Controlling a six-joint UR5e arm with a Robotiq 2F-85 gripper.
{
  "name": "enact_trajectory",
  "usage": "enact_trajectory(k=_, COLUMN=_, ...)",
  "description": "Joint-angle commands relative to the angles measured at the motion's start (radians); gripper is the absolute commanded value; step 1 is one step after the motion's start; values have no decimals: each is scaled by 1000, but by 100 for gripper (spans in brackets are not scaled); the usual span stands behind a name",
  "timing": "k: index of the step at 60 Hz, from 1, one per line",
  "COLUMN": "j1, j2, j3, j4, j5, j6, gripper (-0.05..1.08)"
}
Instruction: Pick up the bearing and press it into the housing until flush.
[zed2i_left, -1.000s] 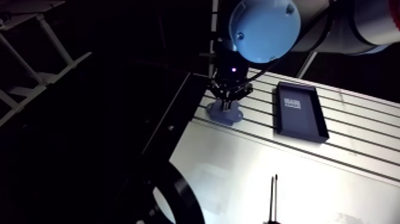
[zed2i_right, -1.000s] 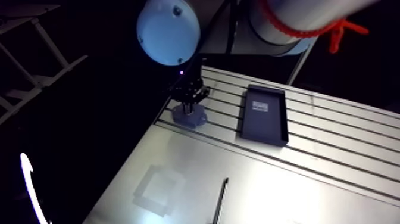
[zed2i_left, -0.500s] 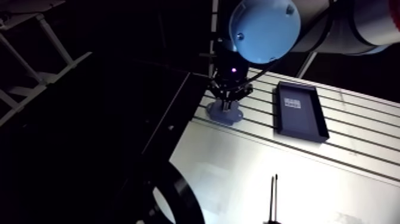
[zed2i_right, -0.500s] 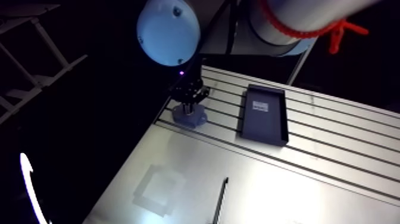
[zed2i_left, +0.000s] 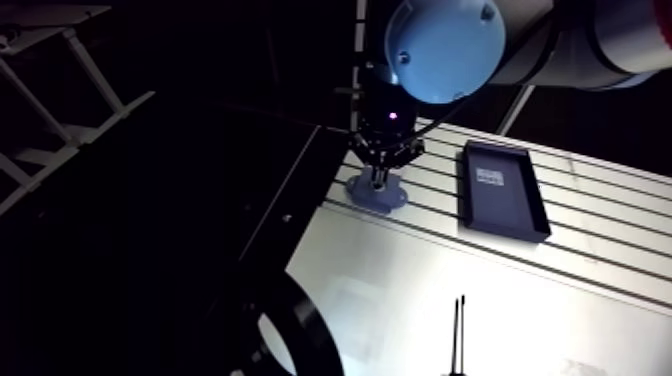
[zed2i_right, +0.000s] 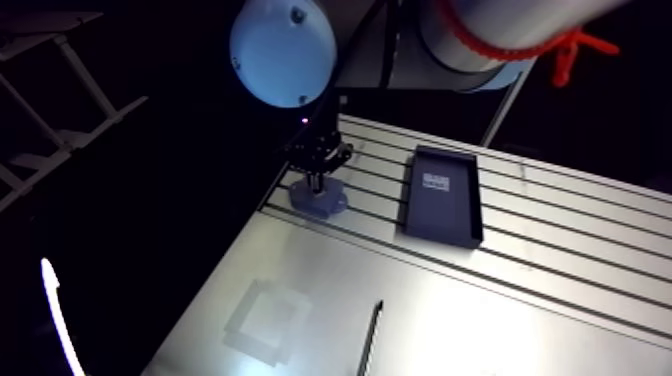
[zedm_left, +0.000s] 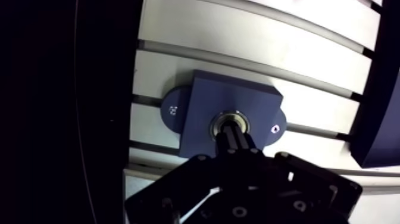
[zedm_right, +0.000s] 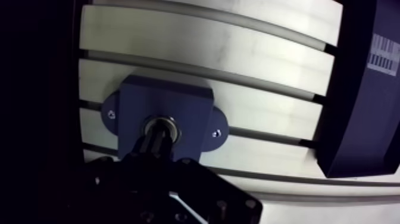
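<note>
Presses gripper (zedm_left: 230, 133), fingers (zedm_left: 236, 143) pinched together, onto bearing (zedm_left: 231, 114) seated in housing (zedm_left: 202, 98). Stands near table (zedm_left: 238, 36) edge.

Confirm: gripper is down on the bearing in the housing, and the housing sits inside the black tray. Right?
No. The housing is not inside the tray; the wrist view shows it on the slotted table beside the tray, apart from it. The rest holds: the gripper is down on the bearing in the housing.
</note>
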Motion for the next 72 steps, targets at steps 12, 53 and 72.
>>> enact_trajectory(k=12, j1=0, j2=-15, j3=-10, j4=8, j5=1, j6=0, gripper=104)
enact_trajectory(k=53, j1=-13, j2=-62, j3=-150, j4=249, j5=-35, j6=-21, gripper=1)
enact_trajectory(k=72, j1=-133, j2=-135, j3=-203, j4=359, j5=-35, j6=-21, gripper=1)
